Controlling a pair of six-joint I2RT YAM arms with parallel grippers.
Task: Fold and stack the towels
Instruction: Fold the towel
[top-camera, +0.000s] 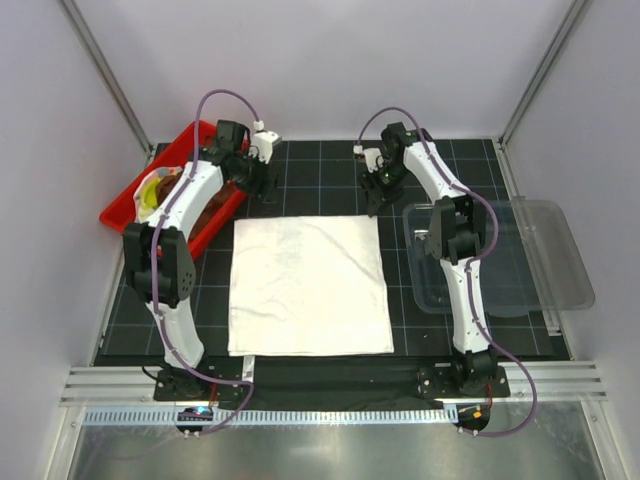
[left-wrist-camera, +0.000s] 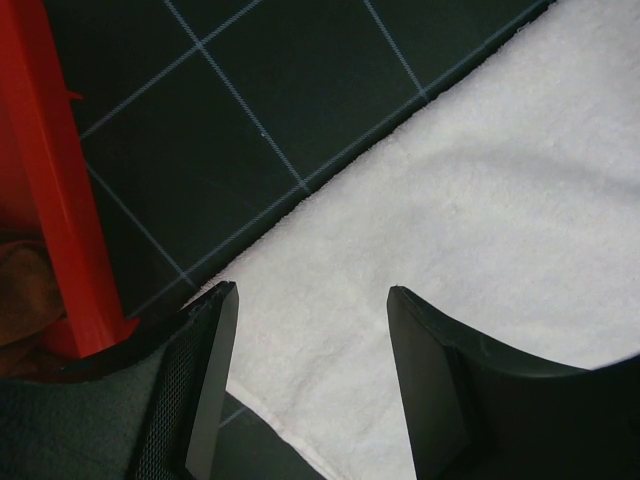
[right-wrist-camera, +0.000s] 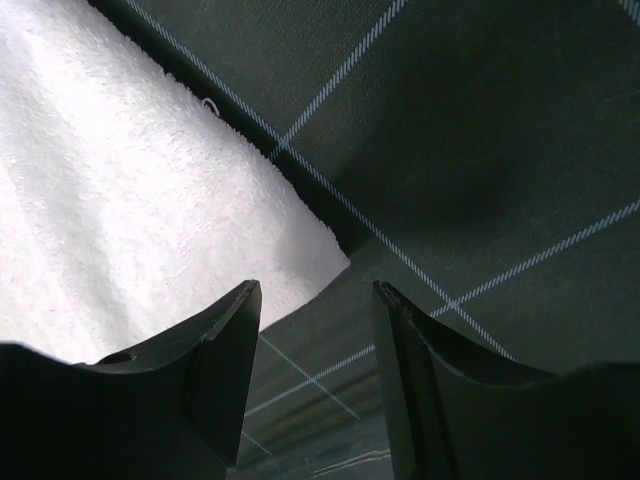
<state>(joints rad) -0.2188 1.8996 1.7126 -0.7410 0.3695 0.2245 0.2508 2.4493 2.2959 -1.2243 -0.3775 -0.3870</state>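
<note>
Over corners of the white towel (top-camera: 308, 285) our left gripper (left-wrist-camera: 312, 293) and right gripper (right-wrist-camera: 317, 288) gape empty; our arm partly hides the red tray (top-camera: 118, 208).

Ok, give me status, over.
Left gripper open over white towel corner. Right gripper open at other far corner. Towel flat, unfolded. Tray, bin off to the sides.

No text, label, brand, number or sign can be read in any view.

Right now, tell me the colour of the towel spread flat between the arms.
The towel is plain white, clearest in the top external view.
</note>
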